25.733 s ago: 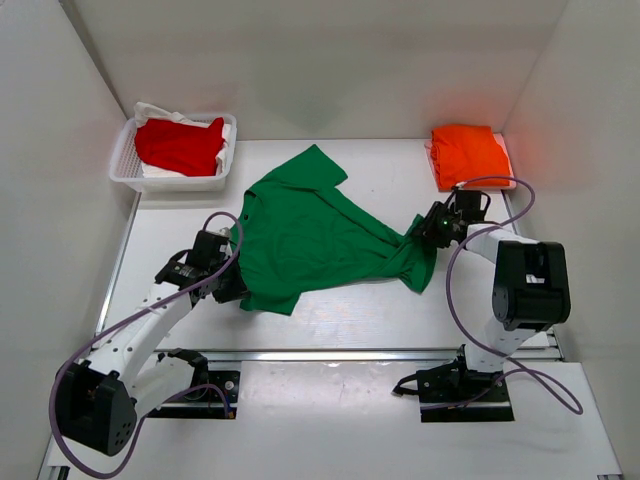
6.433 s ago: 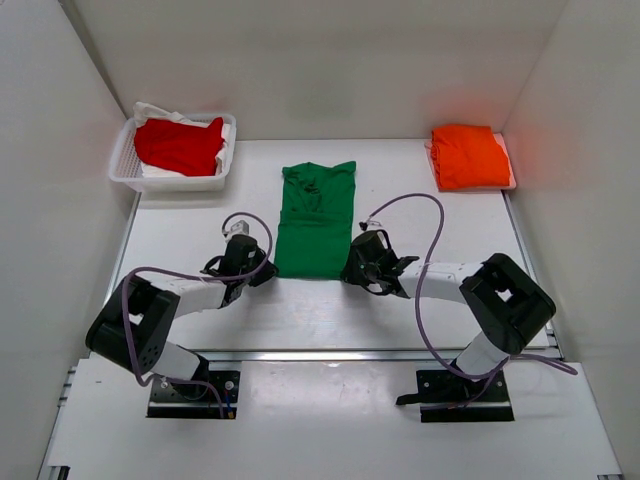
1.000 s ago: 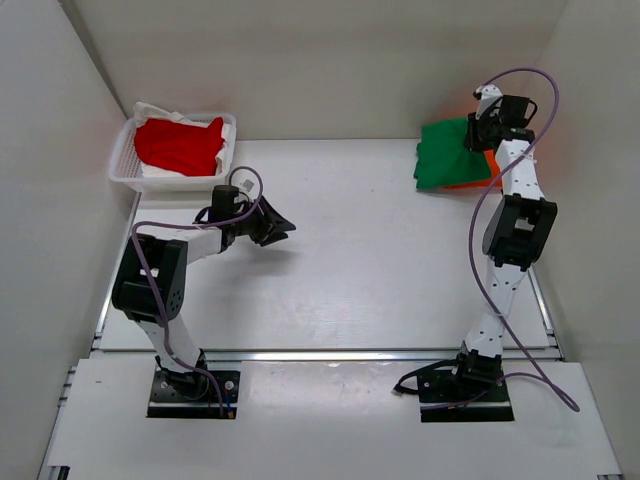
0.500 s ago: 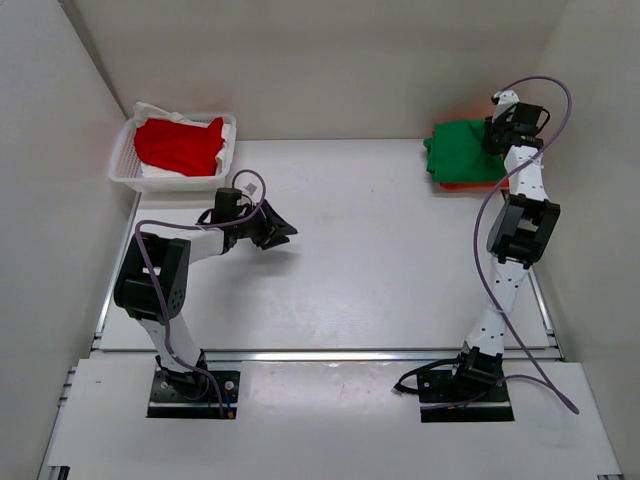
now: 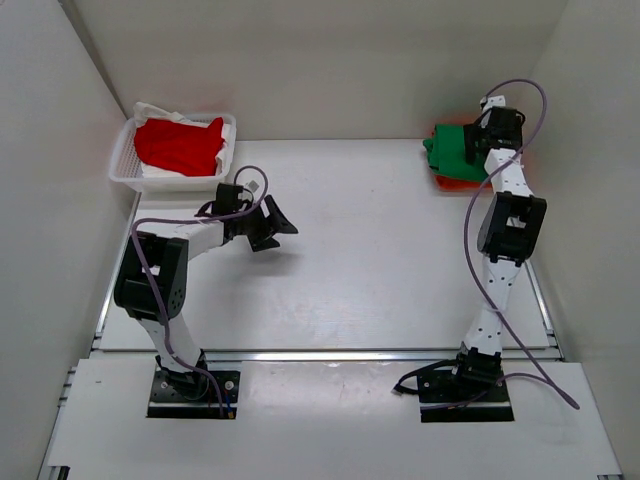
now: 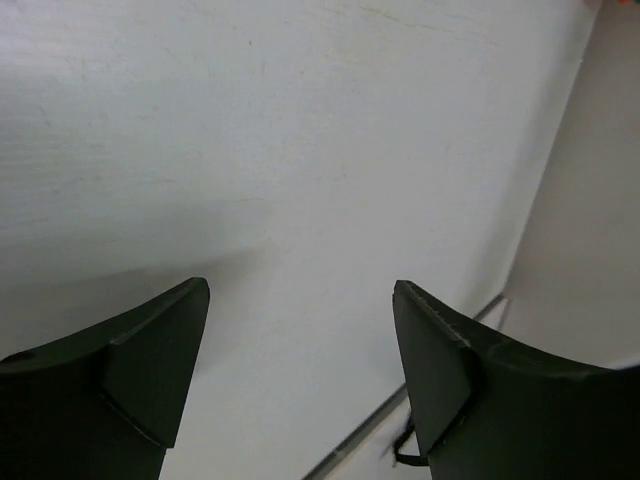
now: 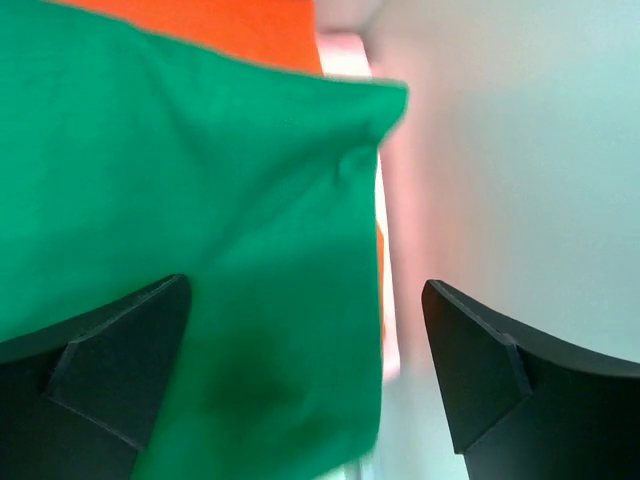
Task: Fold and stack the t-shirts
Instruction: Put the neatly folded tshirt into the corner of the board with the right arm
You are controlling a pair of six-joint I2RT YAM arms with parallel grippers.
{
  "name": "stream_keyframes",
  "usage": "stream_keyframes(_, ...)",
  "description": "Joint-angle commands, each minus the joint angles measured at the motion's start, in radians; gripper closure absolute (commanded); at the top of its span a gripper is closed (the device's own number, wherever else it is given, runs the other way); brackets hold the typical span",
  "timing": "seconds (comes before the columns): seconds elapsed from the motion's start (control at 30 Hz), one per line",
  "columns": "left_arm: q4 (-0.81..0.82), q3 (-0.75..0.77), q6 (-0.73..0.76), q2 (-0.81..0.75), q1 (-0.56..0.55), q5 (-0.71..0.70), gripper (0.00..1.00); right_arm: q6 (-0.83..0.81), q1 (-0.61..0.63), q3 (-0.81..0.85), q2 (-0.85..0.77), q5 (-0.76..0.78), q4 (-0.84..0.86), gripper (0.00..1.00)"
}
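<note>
Green tee (image 5: 450,150) folded atop orange tee (image 7: 230,25), far-R corner of tabletop (image 5: 380,250). R jaws wide apart over it. L jaws apart, empty, above tabletop. Red tee (image 5: 180,145) in basket (image 5: 125,168).

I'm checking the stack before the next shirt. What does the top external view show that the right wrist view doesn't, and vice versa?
Only the top external view shows the white basket holding the red t-shirt at the far left, and the left gripper open above the table. Only the right wrist view shows the right gripper with its fingers spread wide, holding nothing, and a close look at a corner of the green t-shirt. Both show that green t-shirt lying on the orange t-shirt at the far right.
</note>
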Motion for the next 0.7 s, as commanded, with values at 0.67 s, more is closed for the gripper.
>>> stream_keyframes(0.67,-0.604,-0.172,0.526,-0.659,-0.036,-0.267,0.01,0.413,0.366,-1.456,-1.368,0.044,-0.335,0.01)
